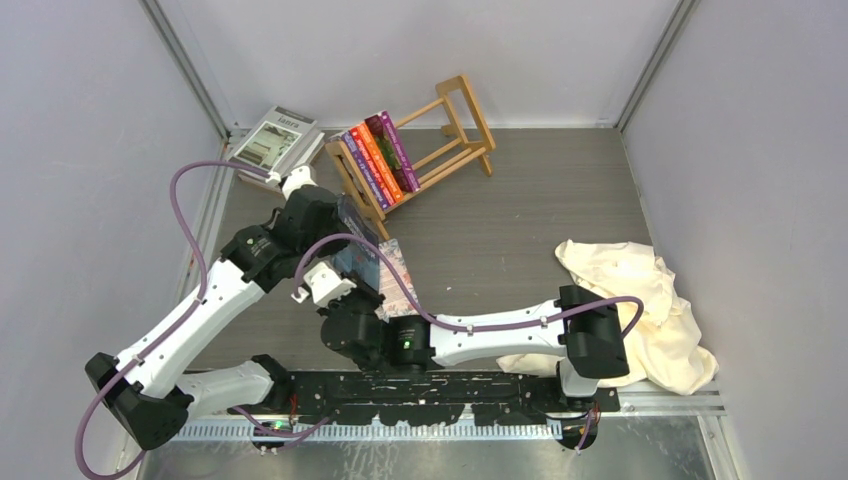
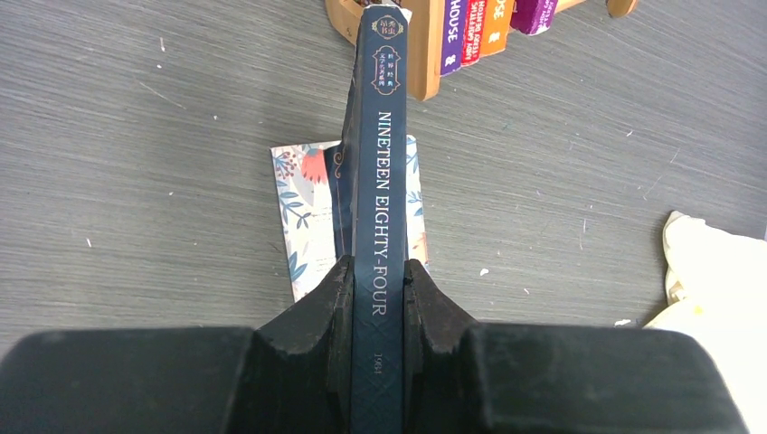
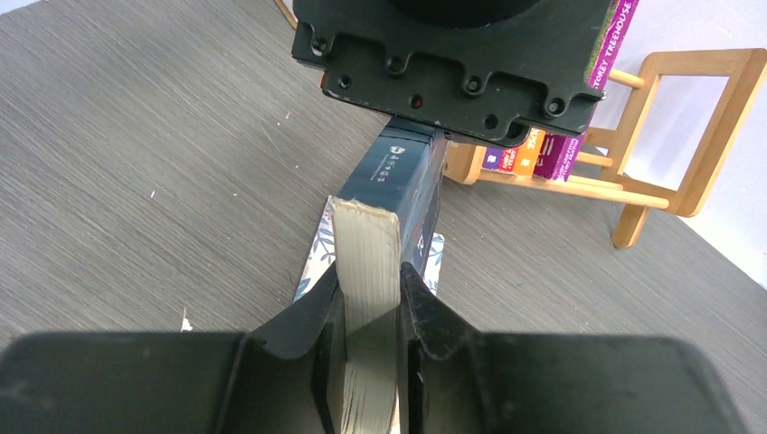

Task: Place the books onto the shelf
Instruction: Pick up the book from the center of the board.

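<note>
From above, my left gripper point(image 1: 338, 222) is clamping one end of the dark blue book point(image 1: 357, 255) while my right gripper point(image 1: 352, 292) is meeting it from the opposite end, so the book is hanging between my two hands above the table point(image 1: 500, 230); the floral book point(image 1: 398, 262) is lying flat just beneath and beside them; the shelf point(image 1: 420, 150) is standing near, beyond my left hand, with a row of shelved books point(image 1: 380, 155) leaning at its nearer end; the grey and white books point(image 1: 275, 140) are resting further off to that hand's left; the cloth point(image 1: 640, 310) is heaped well apart, past my right elbow.

Through my left wrist, my fingers point(image 2: 335, 298) are pressing on both sides of the spine, which is running straight out ahead of me; the floral book is showing directly underneath; the shelf's end frame is sitting just past the book's far end, and the shelved spines are lining up to its right.

Through my right wrist, my fingers point(image 3: 421, 307) are closing on the pale page edge, touching it on both sides; my left hand's black body is gripping the far end ahead of me; the shelf is standing beyond it, to the right.
</note>
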`<state>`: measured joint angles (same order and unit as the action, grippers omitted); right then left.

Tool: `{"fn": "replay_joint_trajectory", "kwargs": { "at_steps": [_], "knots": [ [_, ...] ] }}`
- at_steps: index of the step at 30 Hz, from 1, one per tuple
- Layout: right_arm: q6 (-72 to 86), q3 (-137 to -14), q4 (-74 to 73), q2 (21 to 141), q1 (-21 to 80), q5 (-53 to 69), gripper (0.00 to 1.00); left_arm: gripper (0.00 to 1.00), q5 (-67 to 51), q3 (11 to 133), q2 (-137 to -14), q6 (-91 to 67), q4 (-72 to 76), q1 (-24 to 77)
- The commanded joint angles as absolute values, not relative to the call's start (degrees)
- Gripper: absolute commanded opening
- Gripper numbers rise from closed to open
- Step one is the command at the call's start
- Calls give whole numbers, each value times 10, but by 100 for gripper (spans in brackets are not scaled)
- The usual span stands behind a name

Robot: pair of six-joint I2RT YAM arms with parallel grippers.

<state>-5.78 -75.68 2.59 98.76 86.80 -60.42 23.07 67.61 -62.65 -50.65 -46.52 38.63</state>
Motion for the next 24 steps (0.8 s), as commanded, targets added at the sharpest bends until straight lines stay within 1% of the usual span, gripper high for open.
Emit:
{"fn": "replay_joint_trajectory", "kwargs": {
  "at_steps": [1,3,11,13,16,24],
  "knots": [
    [-33,-780,27,971,861,-619,1,0,237,707,-595,-521,-415,390],
    [-28,-775,23,961,859,-616,1,1,240,706,-594,-524,-412,389],
    [-18,-726,30,890,845,-581,1,44,246,718,-605,-533,-398,383],
    [-22,-714,32,872,841,-570,1,50,237,724,-612,-534,-399,375],
    [-34,-699,33,849,839,-558,1,55,217,726,-617,-538,-392,356],
    [-51,-669,36,789,837,-536,1,60,130,721,-628,-548,-380,288]
  ]
}}
